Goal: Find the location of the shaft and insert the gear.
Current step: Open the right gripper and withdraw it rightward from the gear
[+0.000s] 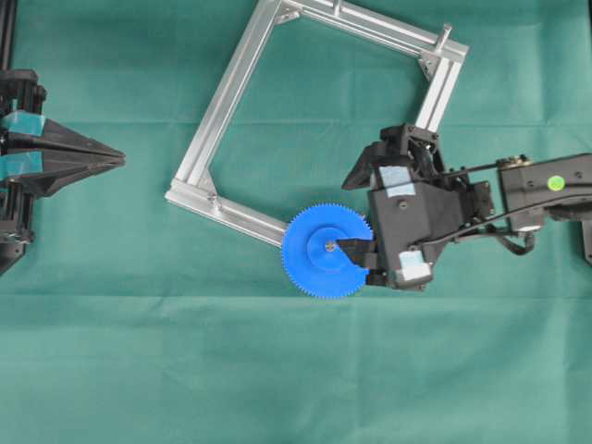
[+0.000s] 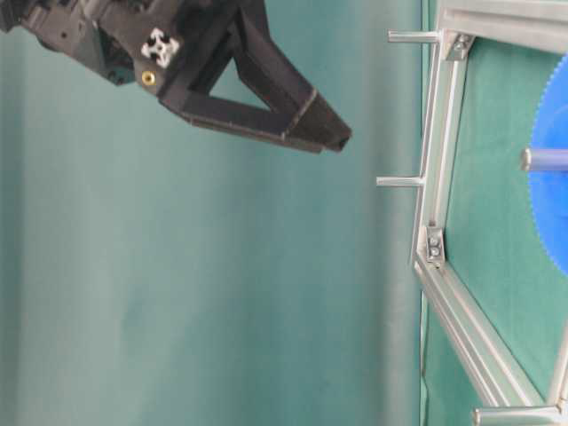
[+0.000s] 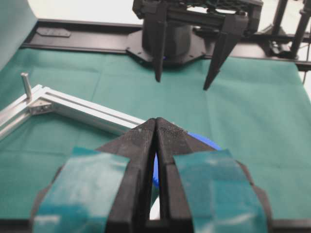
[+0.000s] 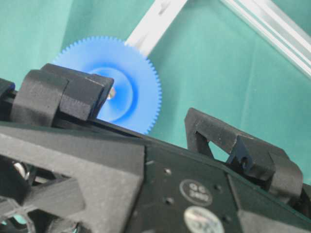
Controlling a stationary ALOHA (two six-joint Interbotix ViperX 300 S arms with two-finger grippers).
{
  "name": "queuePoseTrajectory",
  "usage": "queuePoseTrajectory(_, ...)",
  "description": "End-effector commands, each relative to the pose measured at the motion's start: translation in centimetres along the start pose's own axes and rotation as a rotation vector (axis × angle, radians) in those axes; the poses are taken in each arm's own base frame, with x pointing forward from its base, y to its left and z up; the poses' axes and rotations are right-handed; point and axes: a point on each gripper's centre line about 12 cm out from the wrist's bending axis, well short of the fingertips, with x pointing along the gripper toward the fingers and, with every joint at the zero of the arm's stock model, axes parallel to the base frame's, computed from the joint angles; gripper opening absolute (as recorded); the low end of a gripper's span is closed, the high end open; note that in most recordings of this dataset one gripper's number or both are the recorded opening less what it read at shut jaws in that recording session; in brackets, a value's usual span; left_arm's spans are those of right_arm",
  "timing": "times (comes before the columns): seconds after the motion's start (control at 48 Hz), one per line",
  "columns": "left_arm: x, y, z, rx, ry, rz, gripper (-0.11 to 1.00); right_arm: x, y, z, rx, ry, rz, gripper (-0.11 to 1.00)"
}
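The blue gear (image 1: 324, 252) sits at the near corner of the aluminium frame (image 1: 222, 106), a silver shaft (image 1: 329, 246) showing through its centre hole, so it looks seated. The right claw (image 1: 363, 215) stands wide, gripping nothing, one finger over the gear. The left claw (image 1: 116, 159) rests pressed shut, well apart. No containers are present.
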Motion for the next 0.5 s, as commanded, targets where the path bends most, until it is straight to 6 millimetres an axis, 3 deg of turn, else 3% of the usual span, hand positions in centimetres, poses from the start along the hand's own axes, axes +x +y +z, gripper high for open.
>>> queuePoseTrajectory(0.0, 0.2, -0.1, 1.3, -0.003, -0.032, -0.002, 0.02, -1.4, 0.0, 0.4, 0.004, -0.043, 0.018, 0.80)
queuePoseTrajectory(0.479, 0.2, -0.1, 1.2, -0.003, -0.031, -0.002, 0.02, -5.0, -1.4, -2.6, 0.019, -0.173, 0.094, 0.80)
